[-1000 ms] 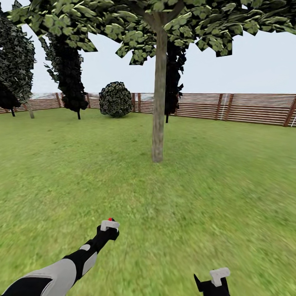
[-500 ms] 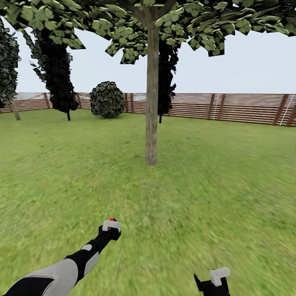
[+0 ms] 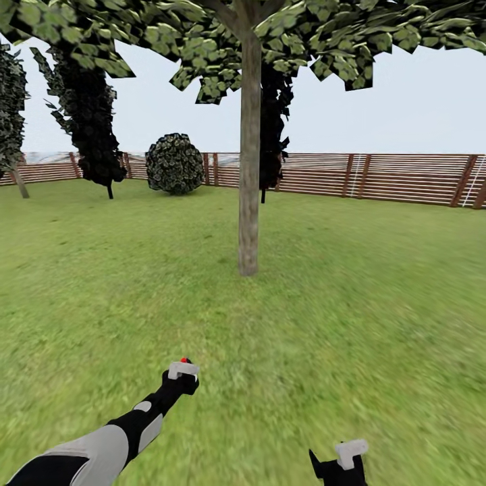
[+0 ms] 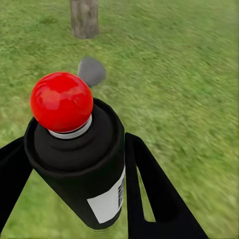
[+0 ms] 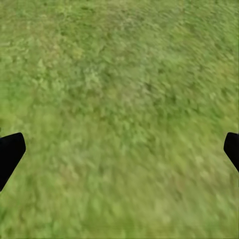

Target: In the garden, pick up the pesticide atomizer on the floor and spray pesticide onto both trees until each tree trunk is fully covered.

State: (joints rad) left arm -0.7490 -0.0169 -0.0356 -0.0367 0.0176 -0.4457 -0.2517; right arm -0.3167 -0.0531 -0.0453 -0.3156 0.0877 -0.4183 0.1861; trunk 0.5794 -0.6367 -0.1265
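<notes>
- Spray bottle (image 4: 79, 164), black with a red tip, sits clamped between the left gripper (image 4: 74, 189) fingers, above the lawn (image 3: 351, 304).
- Right gripper (image 5: 119, 149) spread wide over grass.
- Tree trunk (image 3: 249, 162) stands ahead, well apart.

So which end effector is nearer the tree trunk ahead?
Left. The left end effector, shut on the pesticide atomizer, reaches out over the lawn toward the tree trunk; the right end effector sits farther back and off to the right.
</notes>
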